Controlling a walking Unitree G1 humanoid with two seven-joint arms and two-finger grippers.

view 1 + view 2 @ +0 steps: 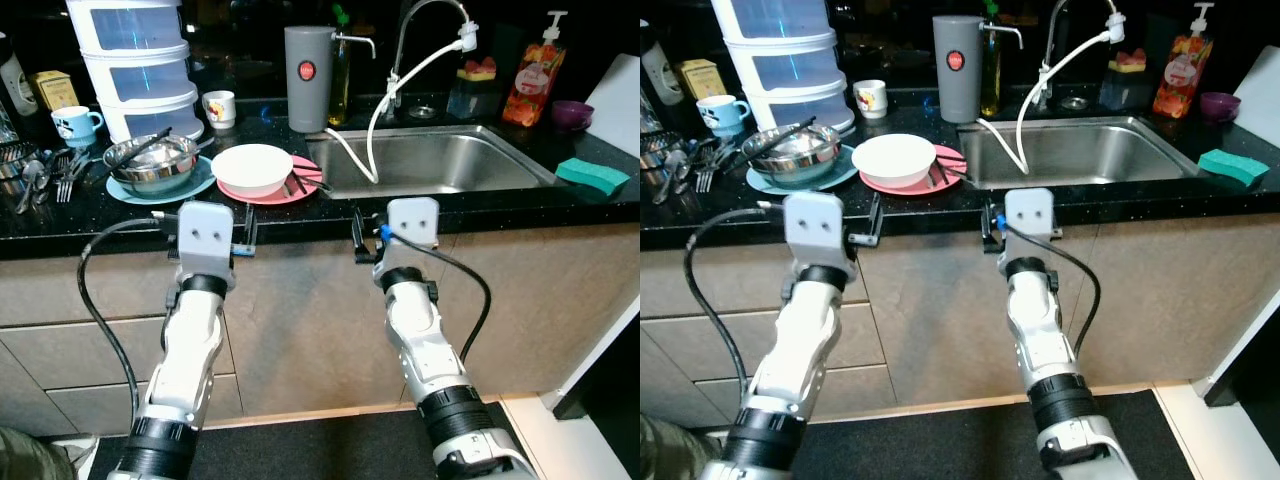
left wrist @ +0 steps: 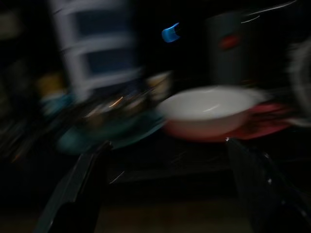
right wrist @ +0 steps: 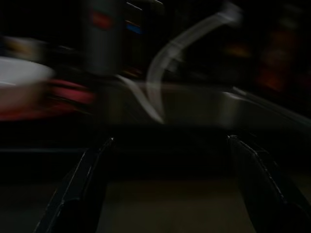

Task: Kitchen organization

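While both arms hover at the desk (image 1: pixel 300 215) edge, the left claw (image 1: pixel 245 232) and right claw (image 1: pixel 357 240) are spread and empty. The white bowl (image 1: pixel 252 168) sits on the pink plate (image 1: pixel 300 187) beside the sink (image 1: pixel 440 160); a careless reach could knock it off.

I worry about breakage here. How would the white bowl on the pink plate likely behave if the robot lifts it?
The white bowl looks glazed, so it is probably rigid, fragile and somewhat slippery between thin fingers. It sits on the pink plate beside utensils, so a push may slide it or shift the plate. The left end effector, open, is at the counter edge.
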